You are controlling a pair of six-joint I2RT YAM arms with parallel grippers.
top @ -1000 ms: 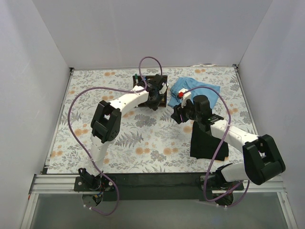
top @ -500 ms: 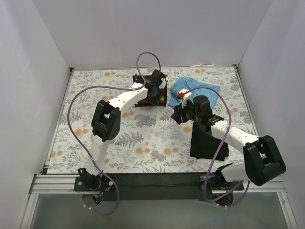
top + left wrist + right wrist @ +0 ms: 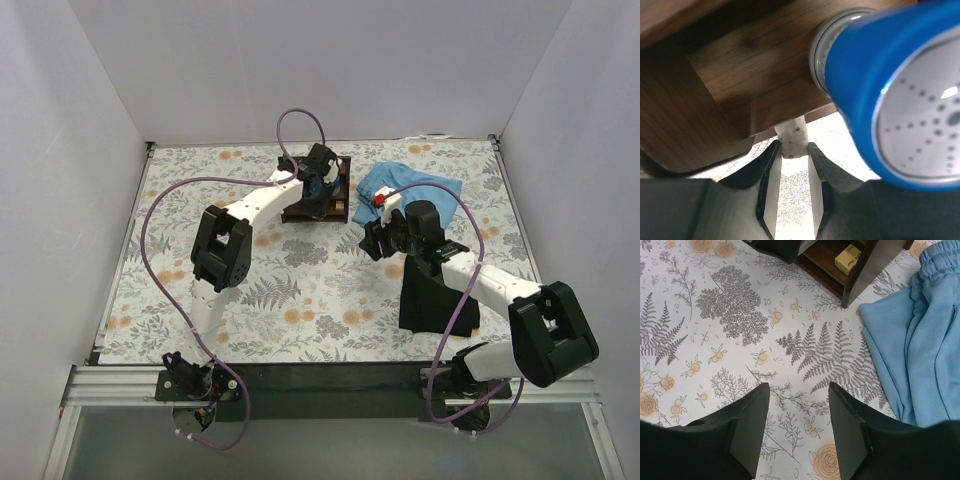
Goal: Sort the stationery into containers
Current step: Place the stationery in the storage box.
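**Left arm reaches over the organizer; right arm waits open**

Since a second ago the white left arm (image 3: 250, 210) has stretched further toward the table's far edge, while the right arm (image 3: 480, 280) has kept its place. The left gripper (image 3: 792, 147) now sits on top of the dark brown wooden desk organizer (image 3: 740, 85), near the middle of the far edge. Its fingers are drawn close together, pinching a small white stub (image 3: 791, 137); what the stub belongs to cannot be told. The right gripper (image 3: 799, 387) hangs over the table just beside the organizer's near right corner, jaws well apart with nothing between them.

Bare floral-printed table (image 3: 300, 290) lies open across the left half and the near middle. A crumpled light blue mesh cloth (image 3: 420, 190) lies toward the far right corner, and a black cloth (image 3: 435, 300) lies under the right forearm.

A glossy blue-and-white cylinder (image 3: 900, 85) with a dotted flat end looms against the wood grain. A tiny tan block (image 3: 848, 258) rests in a low shelf compartment.
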